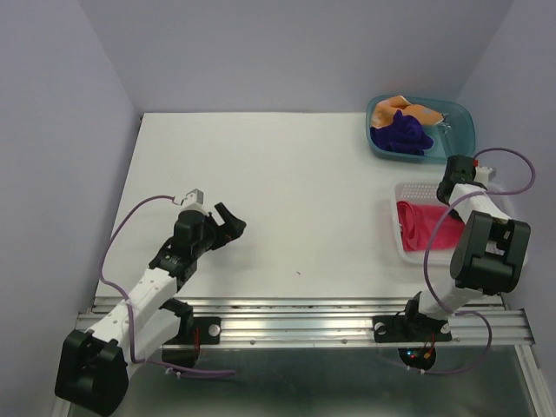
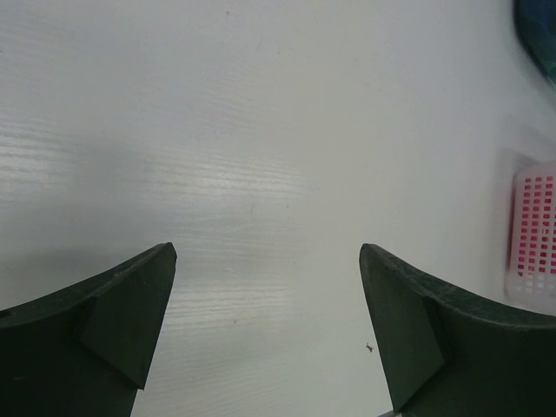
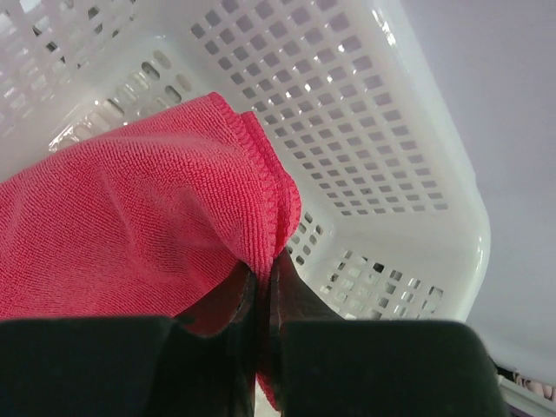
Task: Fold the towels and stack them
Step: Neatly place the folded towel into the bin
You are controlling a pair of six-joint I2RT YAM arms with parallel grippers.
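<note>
The pink-red towel (image 3: 130,217) lies in the white perforated basket (image 3: 391,130). The right gripper (image 3: 263,271) is closed on its hemmed corner, jaws nearly together. The purple towel (image 1: 401,132) and orange towel (image 1: 408,111) sit bunched in the teal tub (image 1: 465,130), apparently touching. The left gripper (image 2: 268,252) is fully spread above the bare white table (image 2: 261,130), holding nothing.

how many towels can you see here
3. An orange towel and a dark purple towel lie bunched in the teal bin at far right; a pink-red towel sits in the white basket, pinched by the right gripper. More could be hidden underneath.
</note>
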